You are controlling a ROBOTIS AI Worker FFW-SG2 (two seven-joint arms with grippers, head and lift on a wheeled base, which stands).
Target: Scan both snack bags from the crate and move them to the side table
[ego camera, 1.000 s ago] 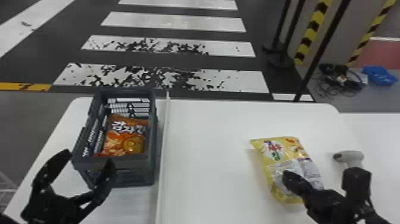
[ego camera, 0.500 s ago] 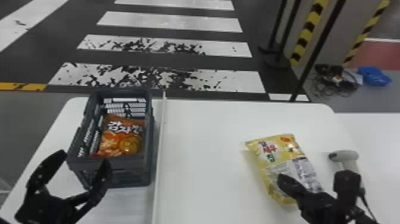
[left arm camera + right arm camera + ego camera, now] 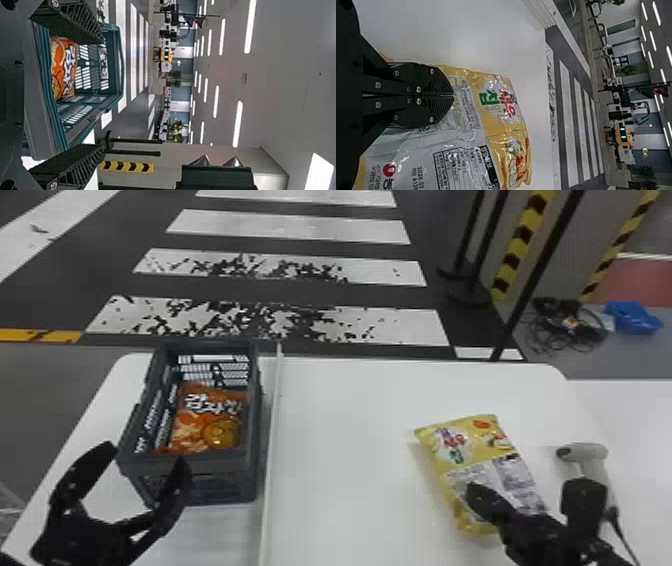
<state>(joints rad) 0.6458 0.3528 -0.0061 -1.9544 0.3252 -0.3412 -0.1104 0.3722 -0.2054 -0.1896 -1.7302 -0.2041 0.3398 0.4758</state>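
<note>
White surface [image 3: 340, 400] is spanning the view, its far corners showing rounded. Gray crate [image 3: 215, 465] is standing upright on its left part, open side facing up. Thin pale strip [image 3: 272, 430] is running from far edge toward near edge, just right of the crate. Yellow snack bag [image 3: 480, 445] is showing over the right part, contact with the surface being hard to tell. Second white surface [image 3: 630, 405] is adjoining on the right. Gray scanner [image 3: 590, 452] is lying around the join, cable [image 3: 620, 532] trailing nearer; which surface is carrying it, unclear.
</note>
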